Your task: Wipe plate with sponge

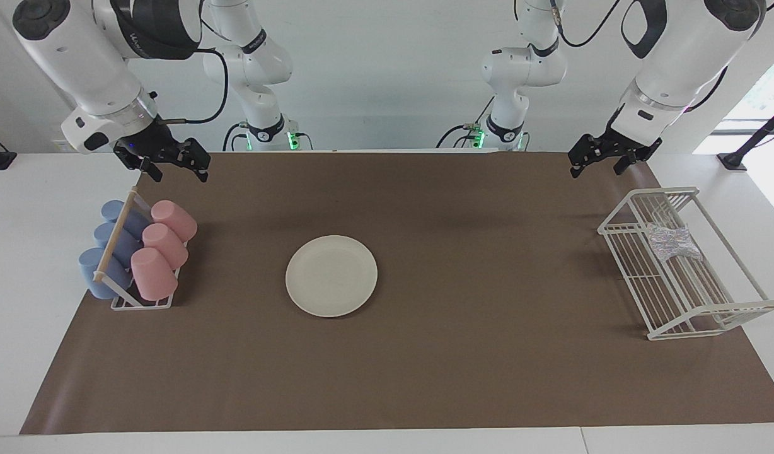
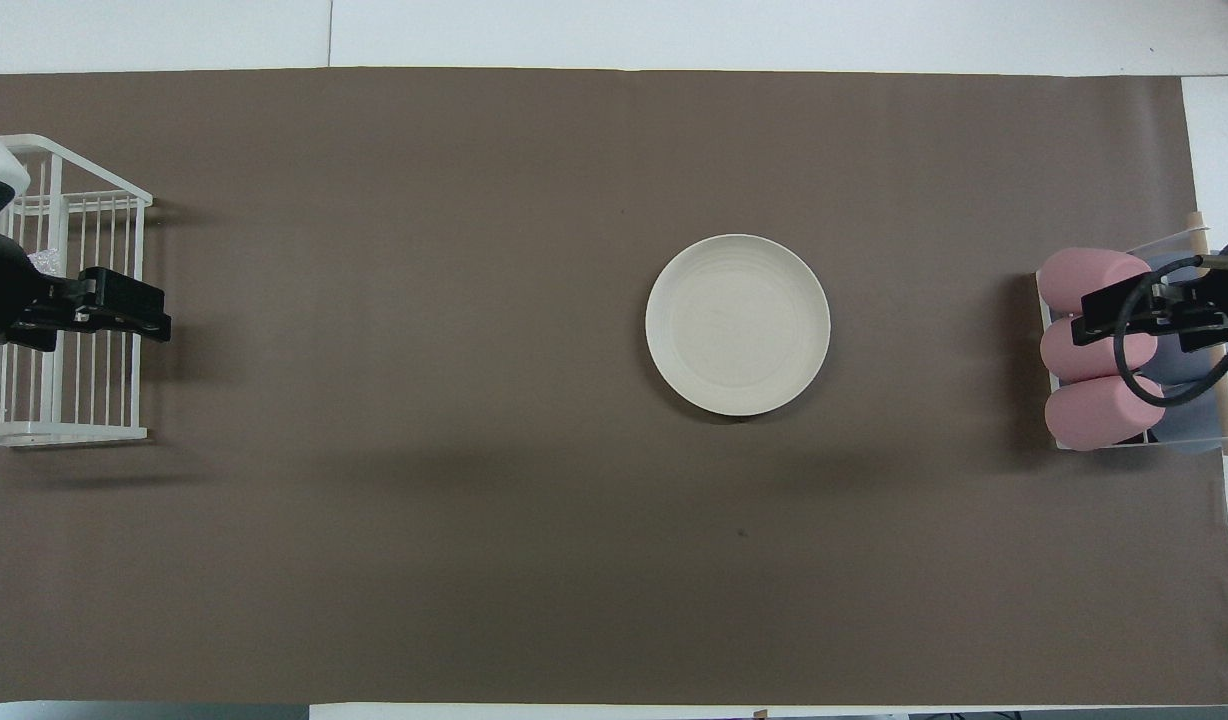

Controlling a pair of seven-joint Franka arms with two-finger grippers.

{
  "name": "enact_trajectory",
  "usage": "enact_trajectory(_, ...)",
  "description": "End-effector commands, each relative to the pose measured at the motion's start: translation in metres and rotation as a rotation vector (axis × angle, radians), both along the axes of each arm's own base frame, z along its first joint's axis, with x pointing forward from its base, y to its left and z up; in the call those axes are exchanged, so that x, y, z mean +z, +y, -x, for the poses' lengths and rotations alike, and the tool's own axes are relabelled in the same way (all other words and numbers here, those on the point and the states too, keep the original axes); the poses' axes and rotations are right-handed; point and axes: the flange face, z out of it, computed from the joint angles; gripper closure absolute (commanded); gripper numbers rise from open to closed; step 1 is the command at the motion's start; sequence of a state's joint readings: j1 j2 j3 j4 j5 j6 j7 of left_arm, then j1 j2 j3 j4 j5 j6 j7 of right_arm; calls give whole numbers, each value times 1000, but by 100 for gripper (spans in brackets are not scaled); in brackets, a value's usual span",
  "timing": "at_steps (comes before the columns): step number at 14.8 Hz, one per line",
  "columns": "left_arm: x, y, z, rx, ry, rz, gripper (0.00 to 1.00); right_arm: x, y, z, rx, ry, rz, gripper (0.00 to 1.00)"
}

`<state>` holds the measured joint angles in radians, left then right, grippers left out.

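Observation:
The cream-white plate (image 1: 331,275) (image 2: 738,325) lies flat on the brown mat near the table's middle, with nothing on it. The silvery crinkled sponge (image 1: 675,243) lies inside a white wire basket (image 1: 614,227) at the left arm's end of the table. In the overhead view only a sliver of the sponge (image 2: 40,262) shows beside the left hand. My left gripper (image 1: 596,169) (image 2: 94,310) hangs open and empty in the air over the basket (image 2: 94,176). My right gripper (image 1: 178,173) (image 2: 1149,315) hangs open and empty over the cup rack.
A wire rack (image 1: 141,303) at the right arm's end holds three pink cups (image 1: 165,243) (image 2: 1089,281) and three blue cups (image 1: 109,243) lying on their sides, under a wooden bar. The brown mat (image 1: 462,366) covers most of the table.

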<state>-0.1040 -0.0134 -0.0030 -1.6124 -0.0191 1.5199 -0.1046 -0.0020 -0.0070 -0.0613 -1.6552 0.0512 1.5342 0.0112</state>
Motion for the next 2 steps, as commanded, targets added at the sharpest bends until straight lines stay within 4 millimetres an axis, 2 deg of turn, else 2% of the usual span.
enact_trajectory(1, 3, 0, -2, -10, -20, -15, 0, 5, 0, 5, -11, 5, 12, 0)
enact_trajectory(2, 2, 1, -2, -9, -18, -14, 0, 5, -1, 5, -13, 5, 12, 0)
